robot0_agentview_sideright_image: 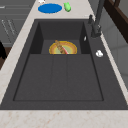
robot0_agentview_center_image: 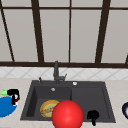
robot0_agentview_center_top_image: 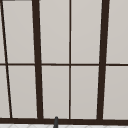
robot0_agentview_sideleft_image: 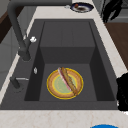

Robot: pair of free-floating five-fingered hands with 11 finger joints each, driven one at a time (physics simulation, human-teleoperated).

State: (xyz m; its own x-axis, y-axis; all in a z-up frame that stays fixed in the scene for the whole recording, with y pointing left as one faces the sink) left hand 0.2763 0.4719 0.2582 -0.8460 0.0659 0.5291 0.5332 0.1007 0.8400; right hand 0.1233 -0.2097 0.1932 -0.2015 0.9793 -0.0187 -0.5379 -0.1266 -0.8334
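My left hand hovers at the far left over a blue plate on the counter, next to a small green thing. It appears again at the right edge of the left side view. My right hand hangs before the sink's front rim, fingers loose and pointing down, holding nothing. In the left side view the right hand is at the far end. A big red ball sits low in the front view. A yellow plate with a long piece of food lies in the left basin.
A dark faucet stands behind the sink, with a small white knob beside it. A dark plate rests on the counter right of the sink. The flat drainboard takes up the sink's right half. A window with dark bars is above.
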